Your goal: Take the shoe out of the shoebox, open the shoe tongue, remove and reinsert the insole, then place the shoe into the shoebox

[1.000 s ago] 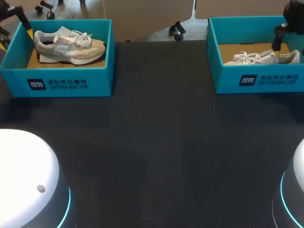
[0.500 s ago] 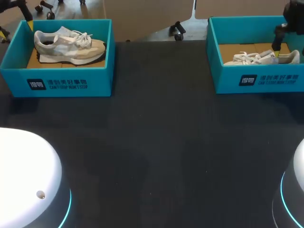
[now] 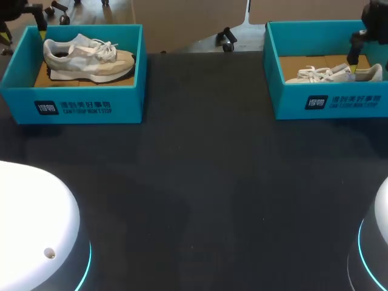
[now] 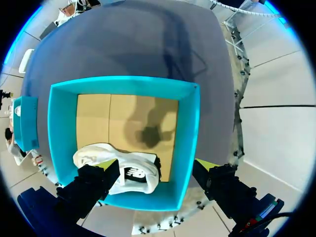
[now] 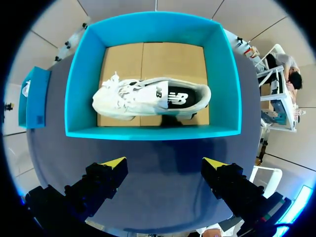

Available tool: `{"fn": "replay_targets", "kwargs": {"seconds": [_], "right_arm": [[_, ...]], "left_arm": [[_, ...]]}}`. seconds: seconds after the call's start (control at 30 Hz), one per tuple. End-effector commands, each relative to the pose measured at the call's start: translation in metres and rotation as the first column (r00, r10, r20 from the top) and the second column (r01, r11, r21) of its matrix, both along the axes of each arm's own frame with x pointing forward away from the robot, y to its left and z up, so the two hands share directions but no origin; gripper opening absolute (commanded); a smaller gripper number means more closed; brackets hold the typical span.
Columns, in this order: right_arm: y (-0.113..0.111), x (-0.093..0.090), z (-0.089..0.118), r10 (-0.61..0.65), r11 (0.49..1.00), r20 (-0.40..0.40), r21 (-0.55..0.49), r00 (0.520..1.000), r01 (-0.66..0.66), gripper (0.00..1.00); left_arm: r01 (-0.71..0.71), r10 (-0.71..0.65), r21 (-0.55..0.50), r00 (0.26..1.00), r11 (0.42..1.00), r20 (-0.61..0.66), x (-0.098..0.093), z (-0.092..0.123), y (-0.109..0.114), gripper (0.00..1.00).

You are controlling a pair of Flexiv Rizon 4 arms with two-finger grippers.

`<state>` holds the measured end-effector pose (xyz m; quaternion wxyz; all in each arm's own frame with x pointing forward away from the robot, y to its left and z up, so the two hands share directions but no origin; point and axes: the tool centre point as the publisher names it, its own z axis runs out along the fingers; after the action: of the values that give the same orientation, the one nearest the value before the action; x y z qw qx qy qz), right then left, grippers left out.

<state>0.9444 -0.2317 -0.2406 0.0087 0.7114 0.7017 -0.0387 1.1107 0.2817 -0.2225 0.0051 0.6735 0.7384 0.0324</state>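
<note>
At the far left corner of the black table (image 3: 200,182) stands an open teal cardboard shoebox (image 3: 73,106). A beige and grey laced sneaker (image 3: 88,57) lies on its brown floor, heel toward the table's left edge and toe toward the middle. At the far right corner a second teal cardboard shoebox (image 3: 339,103) holds a white laced sneaker (image 3: 327,74). It sits sole down with its dark-lined opening facing up, toe toward the middle and heel toward the right edge. Neither shoe is lifted out yet, so the step in hand looks to be the first pick.

The left gripper (image 4: 157,165) hangs above its box, fingers spread wide and holding nothing. One finger is over the sneaker's heel; the other seems to lie outside the box wall. It would do well to shift inward until both fingers clear the wall before going down. The right gripper (image 5: 164,163), also wide and empty, hangs higher than its box and does not touch the shoe. A sound grasp would straddle the shoe across its width near the collar, clear of the loose laces, then lift straight up past the walls.
</note>
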Motion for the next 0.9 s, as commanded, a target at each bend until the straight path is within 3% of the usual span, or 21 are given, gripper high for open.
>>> {"fn": "replay_targets", "kwargs": {"seconds": [0.03,0.2,0.27,0.33,0.7,0.9], "right_arm": [[0.0,-0.001,0.0,0.0,1.0,0.003,-0.001,1.0,0.0,1.0],[0.0,-0.001,0.0,0.0,1.0,0.003,-0.001,1.0,0.0,1.0],[0.0,-0.001,0.0,0.0,1.0,0.003,-0.001,1.0,0.0,1.0],[0.0,-0.001,0.0,0.0,1.0,0.003,-0.001,1.0,0.0,1.0],[0.0,-0.001,0.0,0.0,1.0,0.003,-0.001,1.0,0.0,1.0],[0.0,-0.001,0.0,0.0,1.0,0.003,-0.001,1.0,0.0,1.0]], "left_arm": [[0.044,-0.049,0.064,0.996,0.997,0.07,0.007,-0.008,-0.009,1.0],[0.084,-0.085,0.017,0.991,0.996,0.103,0.04,-0.027,-0.012,1.0],[0.084,-0.091,0.07,0.99,0.994,0.11,0.054,-0.038,-0.012,1.0],[0.102,-0.105,0.06,0.993,0.993,0.047,0.067,-0.046,-0.008,1.0],[0.102,-0.105,0.06,0.993,0.993,0.047,0.067,-0.046,-0.008,1.0],[0.104,-0.107,0.069,0.993,0.992,0.041,0.085,-0.059,-0.007,1.0]]}}
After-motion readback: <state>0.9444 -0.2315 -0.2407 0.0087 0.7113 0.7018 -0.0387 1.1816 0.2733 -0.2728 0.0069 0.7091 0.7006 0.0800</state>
